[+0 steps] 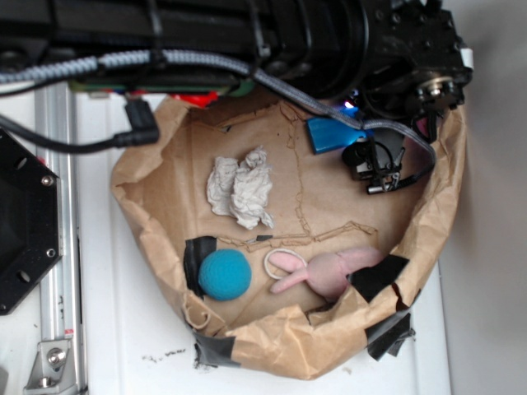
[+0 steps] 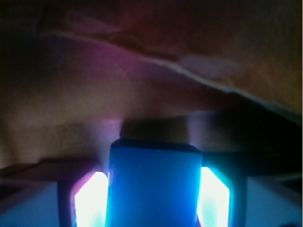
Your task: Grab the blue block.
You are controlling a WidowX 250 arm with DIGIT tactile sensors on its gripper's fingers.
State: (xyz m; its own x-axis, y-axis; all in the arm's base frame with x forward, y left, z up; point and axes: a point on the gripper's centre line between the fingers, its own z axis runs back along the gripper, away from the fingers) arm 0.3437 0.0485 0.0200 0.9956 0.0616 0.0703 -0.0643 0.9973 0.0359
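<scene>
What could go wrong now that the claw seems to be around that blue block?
The blue block sits between the gripper's fingers, but the hold looks shallow, so it might slip on lifting. It lies close to the paper bag's wall, so the arm could snag the crumpled paper.

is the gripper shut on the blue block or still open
Shut on it, it seems. In the wrist view the bright blue rectangular block fills the gap of the gripper, both fingers against its sides. Actual squeeze: cannot tell.

Bright blue block (image 1: 333, 133), teal ball (image 1: 225, 274), pink bunny (image 1: 329, 271), brown paper (image 1: 313, 197).
</scene>
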